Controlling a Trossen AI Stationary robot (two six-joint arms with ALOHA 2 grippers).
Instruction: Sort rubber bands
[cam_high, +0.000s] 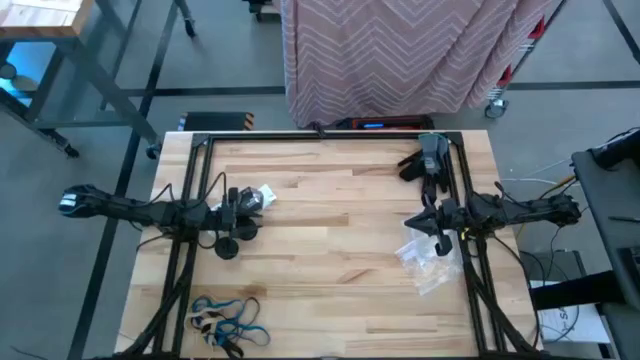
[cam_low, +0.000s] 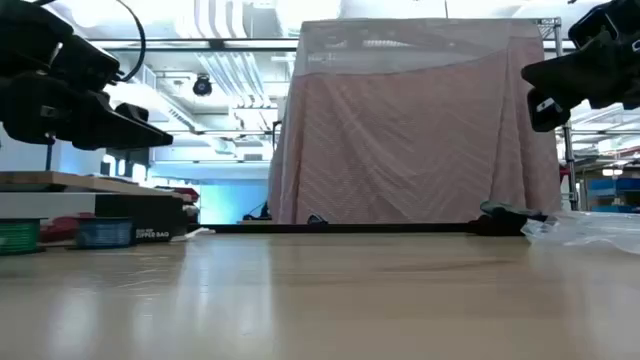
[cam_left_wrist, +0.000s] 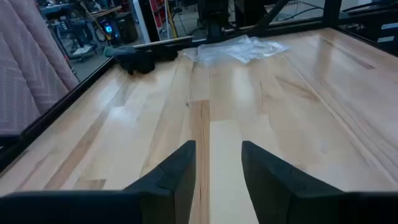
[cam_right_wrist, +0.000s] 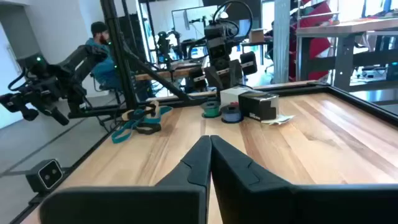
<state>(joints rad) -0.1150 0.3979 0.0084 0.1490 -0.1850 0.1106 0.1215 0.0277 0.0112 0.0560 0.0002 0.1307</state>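
Observation:
The rubber bands (cam_high: 228, 322), blue, tan and black loops, lie in a loose heap on the wood at the table's near left corner; in the right wrist view the rubber bands (cam_right_wrist: 140, 120) show far off. My left gripper (cam_left_wrist: 217, 168) hangs above the table's left middle, open, with only bare wood between its fingers. My right gripper (cam_right_wrist: 209, 149) hangs above the right middle (cam_high: 422, 222), shut on nothing, pointing toward the left arm. Both are well away from the bands.
Crinkly clear plastic bags (cam_high: 428, 262) lie just near of my right gripper. Dark gloves (cam_high: 425, 160) lie at the far right. Two tape rolls (cam_right_wrist: 221, 112) and a black box (cam_right_wrist: 258, 106) stand under the left arm. The table's middle is bare wood (cam_high: 340, 250).

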